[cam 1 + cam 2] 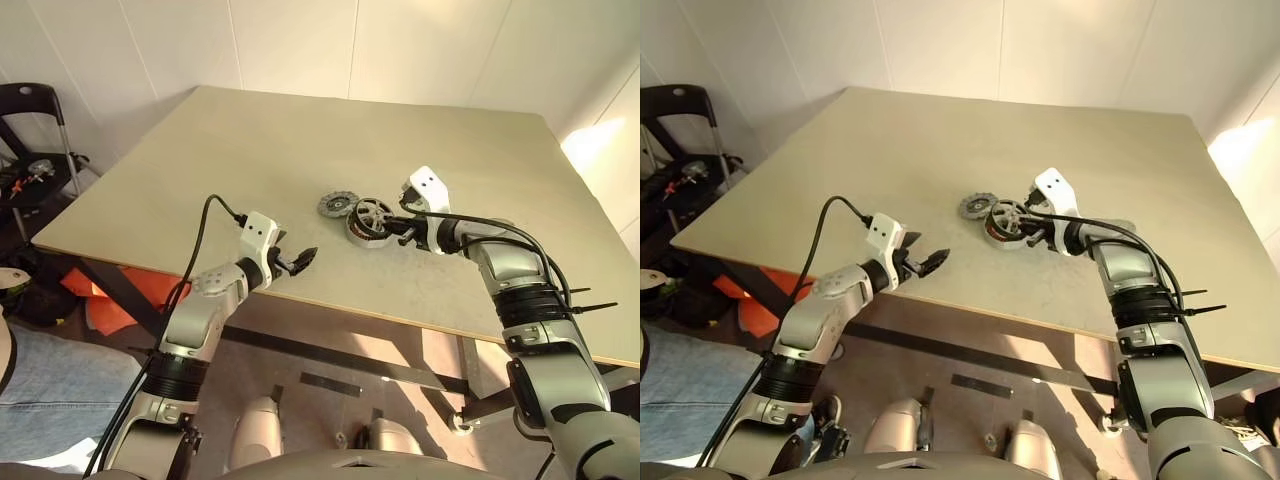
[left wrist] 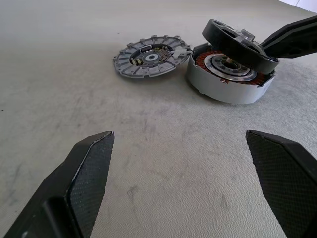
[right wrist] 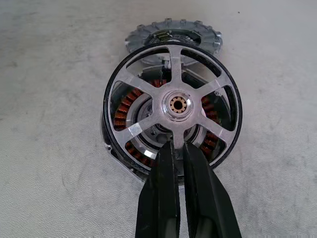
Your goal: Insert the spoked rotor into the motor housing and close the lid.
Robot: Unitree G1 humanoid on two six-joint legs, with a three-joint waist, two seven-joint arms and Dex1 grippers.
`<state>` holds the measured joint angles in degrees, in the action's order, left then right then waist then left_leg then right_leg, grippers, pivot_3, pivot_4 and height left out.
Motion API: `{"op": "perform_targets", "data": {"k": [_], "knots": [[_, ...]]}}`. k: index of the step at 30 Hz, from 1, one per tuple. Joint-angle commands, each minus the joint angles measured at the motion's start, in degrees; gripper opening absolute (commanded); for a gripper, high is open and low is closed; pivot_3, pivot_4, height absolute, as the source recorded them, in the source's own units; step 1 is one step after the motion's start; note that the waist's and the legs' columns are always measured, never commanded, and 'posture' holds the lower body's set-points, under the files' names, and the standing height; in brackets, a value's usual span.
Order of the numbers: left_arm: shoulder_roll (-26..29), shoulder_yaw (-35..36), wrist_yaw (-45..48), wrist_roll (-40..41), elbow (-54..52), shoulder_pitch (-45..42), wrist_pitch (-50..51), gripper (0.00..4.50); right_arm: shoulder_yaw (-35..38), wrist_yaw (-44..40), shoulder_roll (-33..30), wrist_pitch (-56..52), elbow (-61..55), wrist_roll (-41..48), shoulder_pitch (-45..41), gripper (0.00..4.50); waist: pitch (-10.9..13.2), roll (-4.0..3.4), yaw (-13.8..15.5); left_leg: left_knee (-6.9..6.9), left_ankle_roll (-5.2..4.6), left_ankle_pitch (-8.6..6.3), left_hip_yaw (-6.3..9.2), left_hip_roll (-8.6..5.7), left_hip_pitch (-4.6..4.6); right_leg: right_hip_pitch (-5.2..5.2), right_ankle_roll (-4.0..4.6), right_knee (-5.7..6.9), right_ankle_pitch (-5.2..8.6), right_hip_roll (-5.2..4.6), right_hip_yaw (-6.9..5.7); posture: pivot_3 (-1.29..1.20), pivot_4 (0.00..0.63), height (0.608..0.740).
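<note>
The spoked rotor (image 3: 173,106), with its dark rim and pale spokes, hangs tilted right over the motor housing (image 2: 223,87). The housing's copper-red windings (image 3: 124,111) show through the spokes. My right gripper (image 3: 177,146) is shut on the rotor's near rim, reaching in from the right (image 1: 405,228). The lid (image 2: 151,55), a grey notched disc, lies flat on the table just left of the housing and touches it. My left gripper (image 1: 305,258) stands open near the table's front edge, pointing at the parts from a short way off, with nothing between its fingers (image 2: 91,168).
The beige table (image 1: 250,140) stretches wide behind and to both sides of the parts. Its front edge (image 1: 330,305) runs just under my left gripper. A black chair (image 1: 35,150) stands off the table's left side, and blue denim (image 1: 50,380) shows at the lower left.
</note>
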<state>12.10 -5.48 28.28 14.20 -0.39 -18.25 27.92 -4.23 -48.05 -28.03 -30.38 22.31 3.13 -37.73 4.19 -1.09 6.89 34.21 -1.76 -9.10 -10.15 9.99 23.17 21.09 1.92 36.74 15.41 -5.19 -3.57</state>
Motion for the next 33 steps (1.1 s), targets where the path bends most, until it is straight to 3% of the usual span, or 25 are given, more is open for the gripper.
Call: {"op": "perform_targets", "data": {"k": [1, 15, 18, 22, 33], "knots": [[0.31, 0.41, 0.15, -0.04, -1.44, -0.78, -0.91, 4.50, -0.46, 0.13, -0.69, 2.47, -0.37, -0.34, -2.11, 0.07, 0.00, 0.00, 0.00, 0.00, 0.00, 0.00, 0.00, 0.00, 0.00, 0.00, 0.00, 0.00, 0.00, 0.00, 0.00, 0.00, 0.000, 0.740], [0.25, 0.21, 0.49, -0.44, -0.88, -1.13, -1.24, 4.50, -2.08, 0.77, -2.21, 4.72, 1.51, -2.27, -0.96, 0.07, 0.00, 0.00, 0.06, 0.00, 0.00, 0.00, 0.00, 0.00, -0.01, -0.03, 0.00, 0.00, 0.00, 0.00, 0.00, 0.00, 0.000, 0.740], [0.31, 0.23, 0.51, -0.51, -0.89, -1.11, -1.24, 4.50, -2.29, 0.87, -2.35, 5.16, 1.17, -2.41, -0.78, 0.75, 0.00, 0.00, 0.08, 0.00, 0.00, 0.00, 0.01, 0.00, -0.03, -0.05, 0.00, 0.01, 0.00, 0.00, 0.00, 0.00, 0.000, 0.740], [0.31, 0.28, 0.45, -0.55, -0.93, -1.05, -1.15, 4.50, -2.14, 1.48, -2.27, 5.66, 0.72, -2.74, -1.13, 2.06, 0.00, 0.00, 0.07, 0.00, 0.00, 0.00, 0.01, 0.00, -0.03, -0.03, 0.00, 0.01, 0.00, 0.00, 0.00, 0.00, 0.000, 0.740], [0.33, 0.23, 0.41, -0.70, -1.26, -0.58, -0.92, 4.50, 4.08, 3.32, 0.86, 1.47, -1.48, 3.94, -4.64, 2.06, 0.00, 0.00, 0.02, 0.00, 0.00, 0.00, 0.00, 0.00, -0.02, 0.00, 0.00, 0.01, 0.00, 0.00, 0.01, 0.00, 0.000, 0.740]]}}
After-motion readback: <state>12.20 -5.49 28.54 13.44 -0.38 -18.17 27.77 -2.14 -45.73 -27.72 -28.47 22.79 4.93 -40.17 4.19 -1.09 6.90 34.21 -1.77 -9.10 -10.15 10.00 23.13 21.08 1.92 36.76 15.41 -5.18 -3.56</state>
